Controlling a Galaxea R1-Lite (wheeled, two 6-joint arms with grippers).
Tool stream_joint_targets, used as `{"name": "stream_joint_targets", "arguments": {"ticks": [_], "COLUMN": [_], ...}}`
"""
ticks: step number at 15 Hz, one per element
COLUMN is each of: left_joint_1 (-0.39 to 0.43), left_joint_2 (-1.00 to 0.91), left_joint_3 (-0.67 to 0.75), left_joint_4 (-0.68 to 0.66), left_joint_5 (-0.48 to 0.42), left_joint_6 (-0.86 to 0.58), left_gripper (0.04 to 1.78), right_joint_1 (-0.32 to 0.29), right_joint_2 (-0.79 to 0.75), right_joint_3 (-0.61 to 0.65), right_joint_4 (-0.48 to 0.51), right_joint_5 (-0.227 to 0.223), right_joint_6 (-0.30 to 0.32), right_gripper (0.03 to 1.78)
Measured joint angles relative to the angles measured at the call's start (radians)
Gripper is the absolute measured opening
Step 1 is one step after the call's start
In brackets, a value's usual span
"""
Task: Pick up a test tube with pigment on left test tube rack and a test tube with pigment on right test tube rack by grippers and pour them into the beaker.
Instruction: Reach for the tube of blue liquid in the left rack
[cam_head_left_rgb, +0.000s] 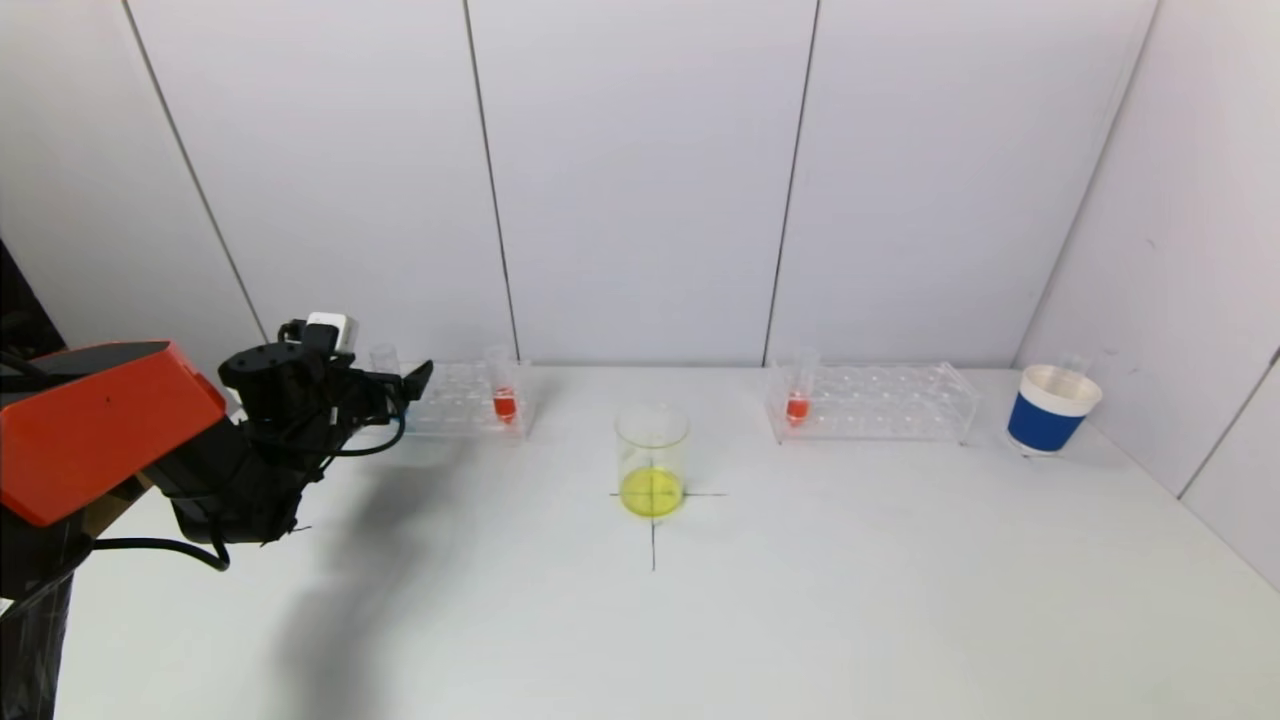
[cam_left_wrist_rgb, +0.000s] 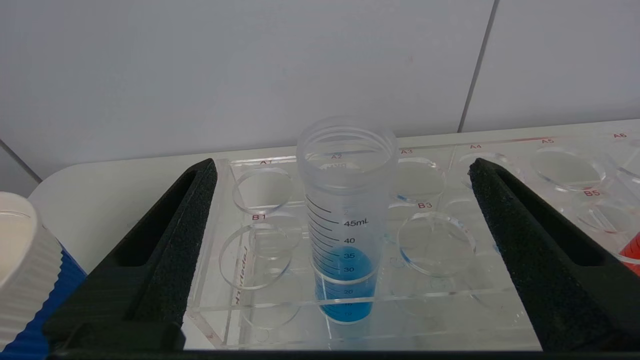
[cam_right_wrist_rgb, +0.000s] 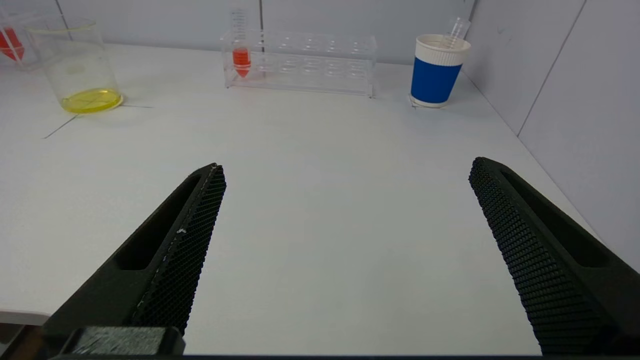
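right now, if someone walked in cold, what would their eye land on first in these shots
Likely the left gripper, open at the left rack with a tube of blue liquid standing between its fingers, untouched. Next, the beaker with yellow liquid at the table's centre cross mark, flanked by a red-filled tube in each rack. The right gripper hangs open over bare table, far from its rack.

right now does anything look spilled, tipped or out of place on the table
Nothing spilled or tipped. One oddity: an empty tube leans askew in the blue cup at the right. The open left gripper brackets the upright blue-pigment tube in the left rack.
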Motion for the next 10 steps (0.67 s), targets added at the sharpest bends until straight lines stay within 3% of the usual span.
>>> {"name": "stream_joint_targets", "arguments": {"ticks": [10], "left_joint_1": [0.000], "left_joint_2": [0.010], "left_joint_3": [-0.011], "left_joint_4": [0.005], "left_joint_5": [-0.001], "left_joint_6": [0.001], "left_gripper": [1.76], "right_joint_1": [0.000], "right_joint_2": [0.000], "right_joint_3": [0.000], "right_joint_4": [0.000], "right_joint_5": [0.000], "right_joint_6": [0.000], "right_gripper": [1.77]}}
